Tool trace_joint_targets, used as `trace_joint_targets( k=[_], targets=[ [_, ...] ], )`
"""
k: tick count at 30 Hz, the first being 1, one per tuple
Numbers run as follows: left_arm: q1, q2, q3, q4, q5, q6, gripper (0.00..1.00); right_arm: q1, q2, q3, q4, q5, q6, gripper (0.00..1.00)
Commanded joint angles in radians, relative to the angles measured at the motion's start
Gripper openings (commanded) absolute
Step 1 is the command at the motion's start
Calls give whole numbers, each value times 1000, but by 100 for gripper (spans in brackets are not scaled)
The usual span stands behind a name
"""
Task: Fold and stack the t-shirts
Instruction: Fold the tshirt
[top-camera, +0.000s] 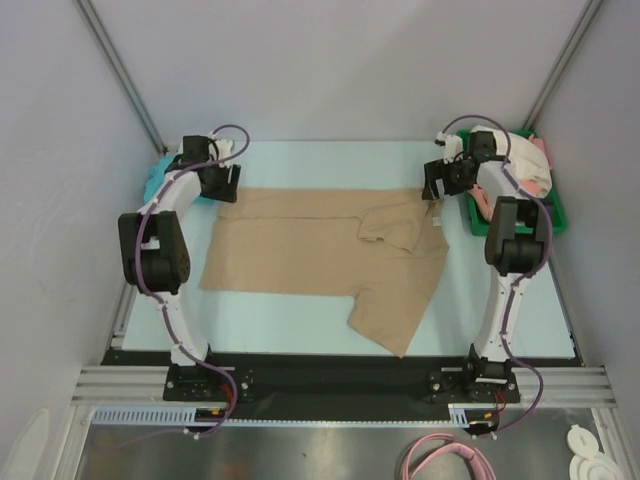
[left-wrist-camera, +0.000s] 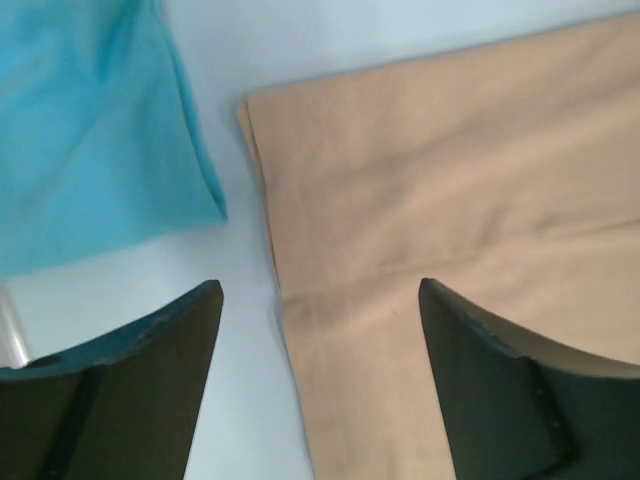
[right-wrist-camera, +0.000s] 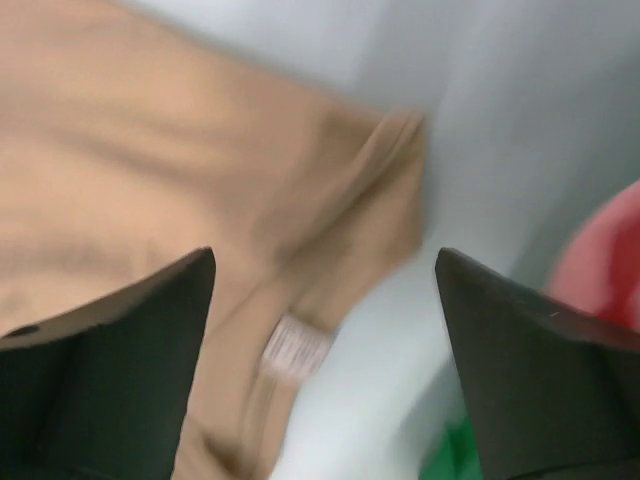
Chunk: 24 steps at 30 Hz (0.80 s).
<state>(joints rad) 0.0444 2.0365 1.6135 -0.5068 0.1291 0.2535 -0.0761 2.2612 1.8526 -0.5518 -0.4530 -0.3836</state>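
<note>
The tan t-shirt (top-camera: 300, 250) lies flat across the table, its far side folded over with a sleeve on top. My left gripper (top-camera: 224, 187) hovers open over the shirt's far left corner. In the left wrist view that gripper (left-wrist-camera: 315, 290) straddles the tan shirt's (left-wrist-camera: 450, 180) edge and holds nothing. My right gripper (top-camera: 437, 190) is open over the far right corner. In the right wrist view the tan cloth (right-wrist-camera: 130, 150) and its white label (right-wrist-camera: 293, 347) lie below that gripper (right-wrist-camera: 325, 260), blurred. A teal-blue t-shirt (top-camera: 157, 183) (left-wrist-camera: 90, 130) lies folded at the far left.
A green tray (top-camera: 553, 215) stands at the far right and holds a cream-white shirt (top-camera: 530, 165) and a coral-pink one (top-camera: 482, 205). The pink cloth (right-wrist-camera: 600, 260) and a green edge (right-wrist-camera: 450, 455) show in the right wrist view. Grey walls enclose the table.
</note>
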Motion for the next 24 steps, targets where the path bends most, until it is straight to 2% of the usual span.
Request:
trace_joint_targets(
  k=[1,2,6,8,9,10,13,16,17,18,19,21,22,23,24],
  targets=[
    [-75,-307,-143,154,-61,4,89,12,-322,-183,219,9,3,100],
    [-87,-347,-171,183,-74,12,100,16,-418,-228,269,16,2,100],
    [-135,-536,-291,183,-86,12,100,42,-598,-438,285,-38,-11,100],
    [-141,-643,-383,188,-27,6,100,59,-662,-513,258,-116,-35,100],
    [-140,-674,-420,198,-26,-3,100,62,-749,-620,265,-143,-47,100],
    [-138,-715,-494,209,-22,-16,100,65,-794,-674,311,-188,-29,100],
    [-138,-843,-630,249,-26,-55,100,73,-983,-826,285,-285,-37,100],
    [-121,-941,-722,237,36,-86,100,73,-1127,-897,202,-405,46,100],
    [-112,-970,-743,238,61,-101,100,50,-1147,-914,194,-446,209,100],
    [-97,-1013,-763,249,88,-106,100,33,-1164,-937,210,-481,282,100],
    [-87,-1036,-792,258,105,-99,100,21,-1167,-966,228,-609,329,100],
    [-63,-1068,-817,274,139,-74,100,10,-1129,-972,178,-746,287,100],
    [-61,-1088,-834,278,145,-65,100,19,-1103,-954,71,-794,257,100],
    [-61,-1095,-840,277,145,-25,100,50,-1051,-855,-85,-780,-82,100],
    [-61,-1099,-848,277,153,-8,100,71,-1040,-822,-220,-744,-218,100]
  ],
)
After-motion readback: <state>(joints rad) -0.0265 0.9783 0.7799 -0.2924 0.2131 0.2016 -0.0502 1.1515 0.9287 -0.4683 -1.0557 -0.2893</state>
